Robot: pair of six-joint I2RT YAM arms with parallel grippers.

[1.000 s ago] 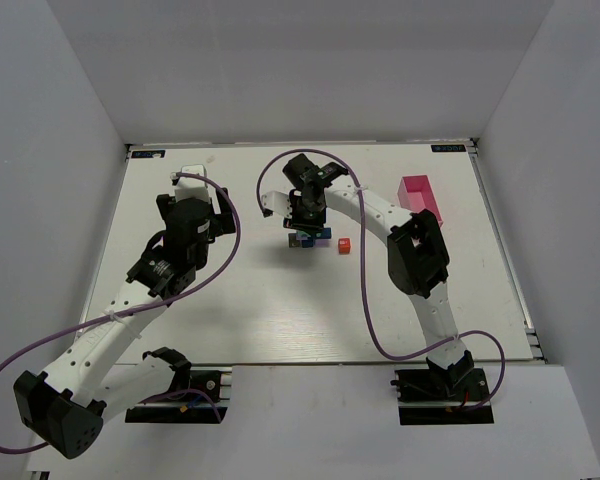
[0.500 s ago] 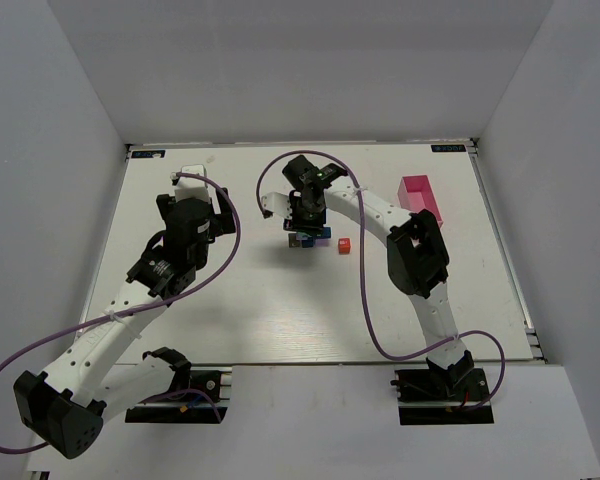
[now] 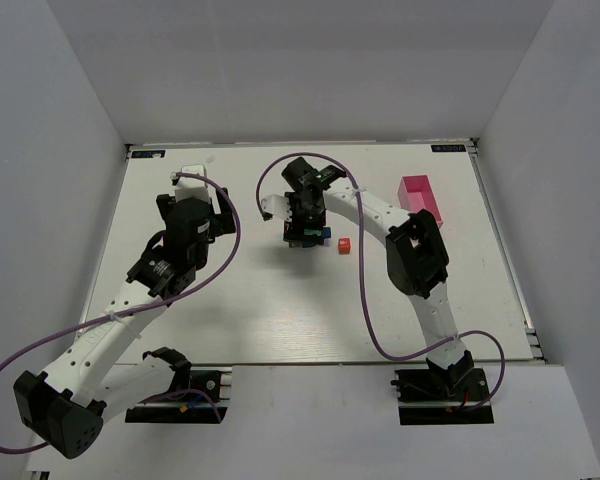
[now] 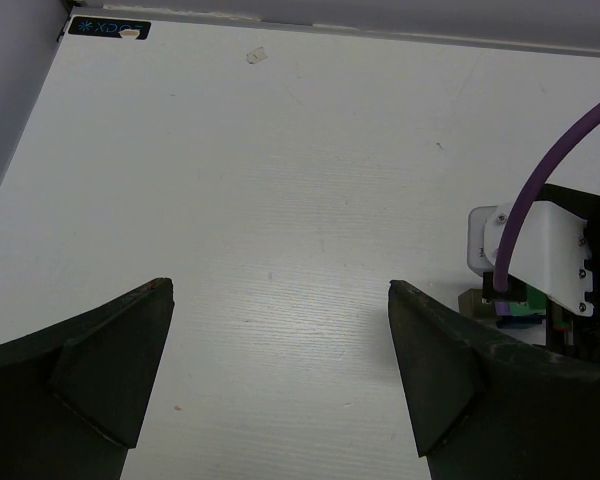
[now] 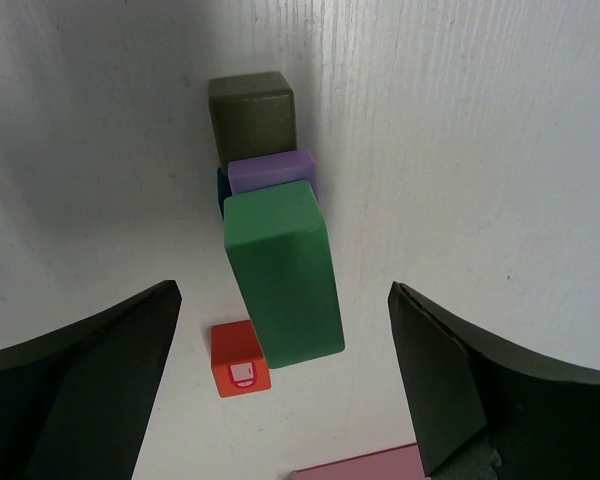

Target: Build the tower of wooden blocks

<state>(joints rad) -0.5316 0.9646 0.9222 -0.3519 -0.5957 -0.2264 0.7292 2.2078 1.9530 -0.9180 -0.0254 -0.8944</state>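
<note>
The wood block tower (image 5: 280,270) shows from above in the right wrist view. A long green block lies on top, over a purple block (image 5: 270,170). A dark grey block (image 5: 250,115) stands behind them, and a sliver of blue shows at the left. My right gripper (image 5: 283,290) hangs open straight above the green block, its fingers wide on either side and not touching it. A loose red cube (image 5: 240,372) sits on the table beside the tower. From the top view the right gripper (image 3: 302,222) hides most of the tower (image 3: 324,234). My left gripper (image 4: 278,287) is open over bare table, left of the tower.
A pink tray (image 3: 420,195) stands at the back right, and its edge (image 5: 360,468) shows below the red cube (image 3: 344,245). The right arm's white link and purple cable (image 4: 530,250) reach over the middle of the table. White walls enclose the table.
My right gripper has opened wide and let go of the green block, which now rests on top of the stack. The left arm has not moved.
</note>
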